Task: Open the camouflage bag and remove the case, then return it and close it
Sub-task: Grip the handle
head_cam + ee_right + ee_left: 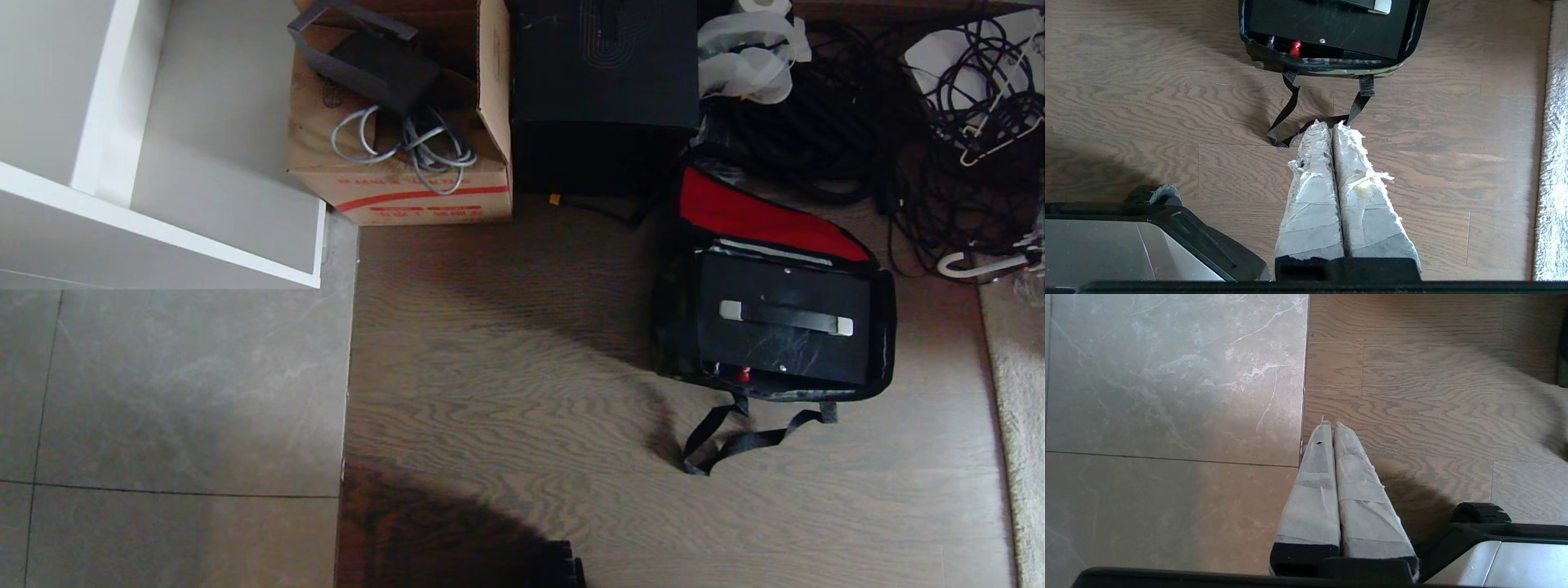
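Bag (886,327) lies unzipped on the floor, case (780,327) inside. Both grippers, left (1331,424) and right (1331,122), jaws closed, empty: open yours before gripping the handle (785,317) squarely.

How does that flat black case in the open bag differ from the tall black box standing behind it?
The case lies flat inside the camouflage bag; the tall black box stands upright on the floor. The case has a handle with silver ends; the box shows only faint curved lines. Both are black and rectangular.
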{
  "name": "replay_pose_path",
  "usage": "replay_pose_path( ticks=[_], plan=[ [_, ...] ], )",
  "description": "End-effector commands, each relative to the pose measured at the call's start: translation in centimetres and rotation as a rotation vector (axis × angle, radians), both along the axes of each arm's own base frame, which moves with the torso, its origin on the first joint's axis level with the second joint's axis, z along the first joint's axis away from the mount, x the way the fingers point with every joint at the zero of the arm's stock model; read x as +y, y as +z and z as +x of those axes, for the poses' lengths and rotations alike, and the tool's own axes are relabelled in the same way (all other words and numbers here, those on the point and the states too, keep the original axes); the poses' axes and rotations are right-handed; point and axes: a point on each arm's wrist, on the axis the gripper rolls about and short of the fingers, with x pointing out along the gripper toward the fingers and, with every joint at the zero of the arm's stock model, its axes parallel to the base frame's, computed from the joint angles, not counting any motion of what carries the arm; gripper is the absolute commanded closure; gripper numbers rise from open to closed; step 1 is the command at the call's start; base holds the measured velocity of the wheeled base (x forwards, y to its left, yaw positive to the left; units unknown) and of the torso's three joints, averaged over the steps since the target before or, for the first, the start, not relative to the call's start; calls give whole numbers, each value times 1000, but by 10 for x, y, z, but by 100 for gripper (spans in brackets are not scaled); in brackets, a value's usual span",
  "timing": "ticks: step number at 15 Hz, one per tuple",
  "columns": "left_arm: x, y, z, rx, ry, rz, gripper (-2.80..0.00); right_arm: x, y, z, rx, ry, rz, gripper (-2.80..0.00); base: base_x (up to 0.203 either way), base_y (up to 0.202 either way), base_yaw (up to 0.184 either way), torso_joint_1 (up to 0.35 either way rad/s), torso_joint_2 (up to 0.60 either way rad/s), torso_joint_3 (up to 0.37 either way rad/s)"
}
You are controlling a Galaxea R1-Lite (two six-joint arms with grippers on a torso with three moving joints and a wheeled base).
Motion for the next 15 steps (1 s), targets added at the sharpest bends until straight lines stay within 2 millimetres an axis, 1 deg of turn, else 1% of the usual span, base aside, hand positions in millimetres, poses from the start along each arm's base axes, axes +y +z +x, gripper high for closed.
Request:
replay_pose_path(
  ticks=[1,7,15],
  plan=[
    [0,0,0,1,0,1,0,0,0,0,6,1,-1,0,0,0,0,0,0,0],
    [0,0,0,3,2,-6,0,0,0,0,6,1,-1,0,0,0,0,1,1,17],
    [0,0,0,3,2,-6,0,0,0,0,6,1,-1,0,0,0,0,2,1,186]
  ],
)
